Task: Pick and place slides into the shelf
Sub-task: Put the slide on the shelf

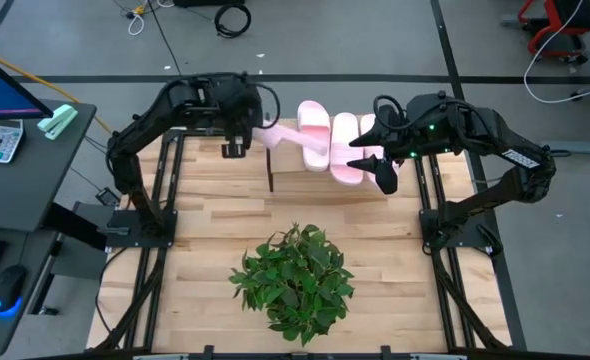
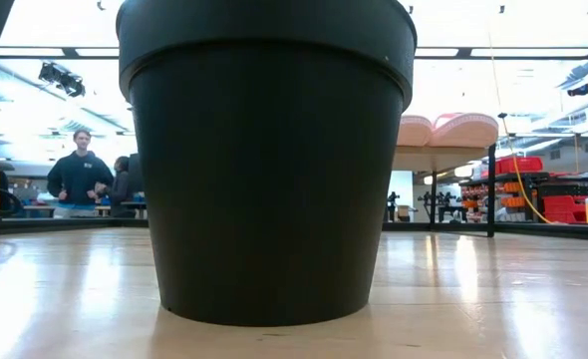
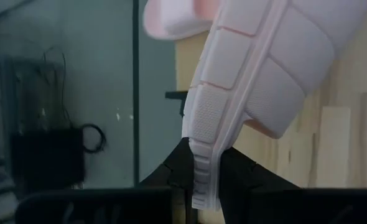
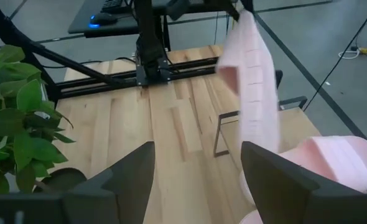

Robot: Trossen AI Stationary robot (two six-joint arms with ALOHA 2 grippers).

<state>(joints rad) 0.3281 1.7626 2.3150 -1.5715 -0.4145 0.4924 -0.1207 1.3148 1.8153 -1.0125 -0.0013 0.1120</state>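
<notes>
High view: left gripper [image 1: 237,146], clamped on a pale pink foam slide [image 1: 293,140], carries it toward the small wooden shelf [image 1: 297,180]. Right gripper [image 4: 196,163], jaws apart, waits at three o'clock. Next, the slide likely needs turning flat beside the placed slides [image 1: 333,135].

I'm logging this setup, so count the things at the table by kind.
Slides: 4, one held by the left gripper, three on the shelf, one of them partly under the open right gripper
Shelf: 1
Potted plant: 1
Total: 6

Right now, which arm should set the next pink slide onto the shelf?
The left. Its tool is already shut on a pale pink foam slide sandal, held over the left end of the small wooden-topped shelf. The right tool is open and empty beside the slides already on top.
</notes>
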